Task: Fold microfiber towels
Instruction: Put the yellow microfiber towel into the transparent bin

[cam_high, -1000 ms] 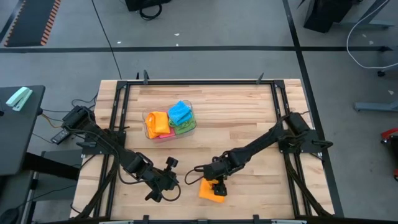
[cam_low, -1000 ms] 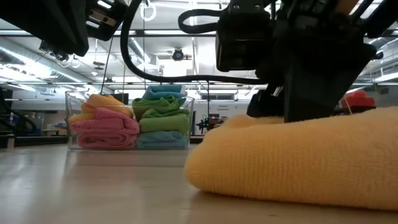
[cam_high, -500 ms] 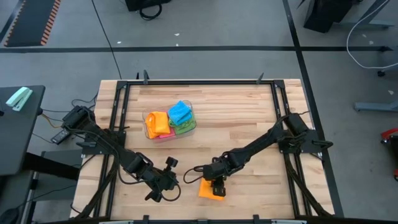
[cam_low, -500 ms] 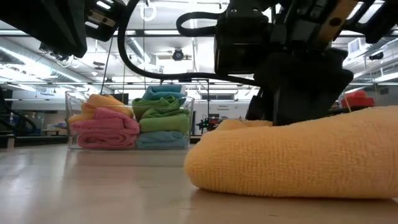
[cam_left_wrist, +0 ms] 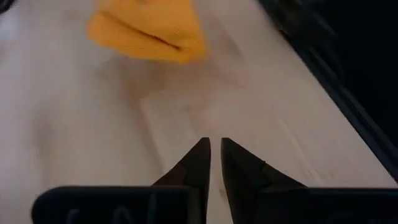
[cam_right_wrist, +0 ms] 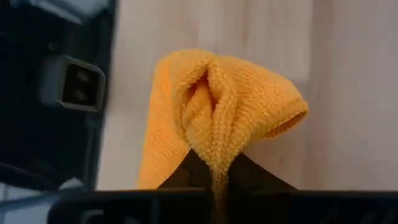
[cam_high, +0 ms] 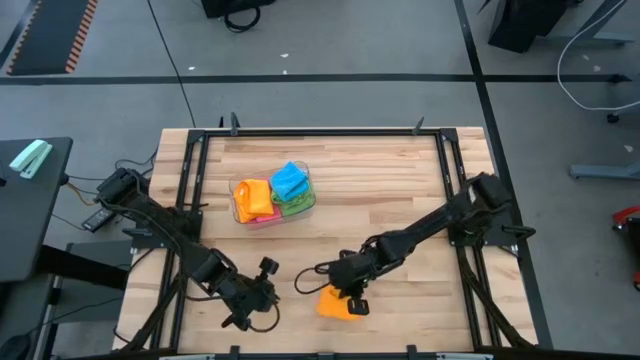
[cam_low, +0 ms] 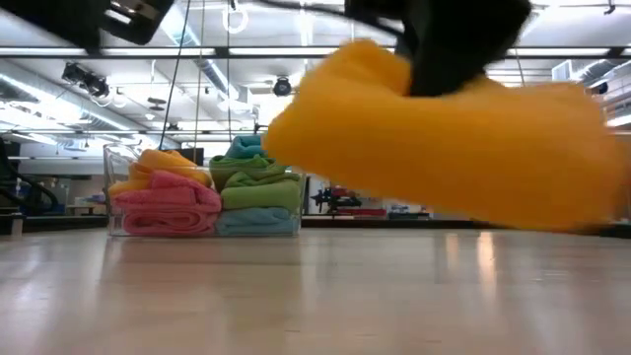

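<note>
On my pale wooden tabletop [cam_high: 400, 190], the soft, nubbly orange microfiber towel [cam_high: 336, 303] hangs bunched near the front edge, lifted clear of the wood. My right gripper [cam_high: 352, 292] pinches its gathered fold, fingers clamped on the cloth. The left gripper [cam_high: 262, 297] waits just beside it, fingers nearly together and holding nothing (nearer than the clear plastic tub [cam_high: 273, 196] of folded towels, well behind).

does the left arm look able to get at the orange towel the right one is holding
Probably yes. The right gripper holds the orange towel pinched and lifted clear of the table, and the left gripper, shut and empty, points at it across bare wood with nothing between.
</note>
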You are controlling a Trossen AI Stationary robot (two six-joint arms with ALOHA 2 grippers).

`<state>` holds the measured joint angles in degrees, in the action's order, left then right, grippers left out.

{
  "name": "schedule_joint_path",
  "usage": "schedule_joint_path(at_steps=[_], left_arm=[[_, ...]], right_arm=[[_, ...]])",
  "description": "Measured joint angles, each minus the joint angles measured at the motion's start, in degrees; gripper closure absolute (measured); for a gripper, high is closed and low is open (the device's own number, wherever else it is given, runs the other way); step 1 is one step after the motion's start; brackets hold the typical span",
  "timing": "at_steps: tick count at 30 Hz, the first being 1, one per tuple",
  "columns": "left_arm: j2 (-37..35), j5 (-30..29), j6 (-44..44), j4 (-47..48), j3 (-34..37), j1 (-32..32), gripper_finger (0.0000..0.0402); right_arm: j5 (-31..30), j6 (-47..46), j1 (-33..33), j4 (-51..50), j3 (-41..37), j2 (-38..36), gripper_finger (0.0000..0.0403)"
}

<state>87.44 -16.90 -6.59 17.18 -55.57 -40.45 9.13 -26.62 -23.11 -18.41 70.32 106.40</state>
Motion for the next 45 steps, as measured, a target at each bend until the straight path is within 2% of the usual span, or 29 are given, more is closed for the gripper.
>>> schedule_joint_path(at_steps=[2, 5, 9, 19, 22, 27, 34, 39, 45], left_arm=[[-0.01, -4.41, -5.00, -1.00, 0.00, 0.40, 0.0347], [0.70, -5.95, -8.41, -2.25, 0.03, 2.38, 0.0328], [0.95, -5.96, -7.54, -14.80, 3.04, 5.52, 0.0287], [1.09, -5.50, -4.70, -26.63, 4.44, 12.74, 0.0136], [1.50, -3.91, -3.95, -29.69, 4.42, 14.00, 0.0098], [3.36, 5.60, -3.29, -34.59, 4.33, 16.63, 0.0062], [6.47, 10.08, -4.03, -38.22, 4.20, 19.51, 0.0056], [7.15, 9.36, -3.62, -38.63, 3.72, 20.12, 0.0056], [7.17, 0.88, 0.62, -38.42, 3.43, 20.16, 0.0056]], right_arm=[[-3.55, 1.17, -0.03, -1.50, 0.02, -2.67, 0.0385], [-9.77, 3.85, -1.00, -3.50, 0.02, -5.97, 0.0385], [-19.93, 9.01, -3.84, -4.46, 0.04, -8.21, 0.0385], [-45.81, 15.25, -12.44, -7.38, 0.09, -7.76, 0.0385], [-50.75, 16.27, -14.28, -7.39, 0.09, -7.54, 0.0385], [-51.91, 17.19, -14.85, -6.09, 0.11, -6.48, 0.0385], [-51.70, 16.49, -13.50, -5.60, 0.11, -5.80, 0.0385], [-52.21, 13.47, -11.91, -5.59, 0.11, -5.80, 0.0385], [-51.16, 10.17, -10.26, -5.86, 0.11, -5.80, 0.0385]])
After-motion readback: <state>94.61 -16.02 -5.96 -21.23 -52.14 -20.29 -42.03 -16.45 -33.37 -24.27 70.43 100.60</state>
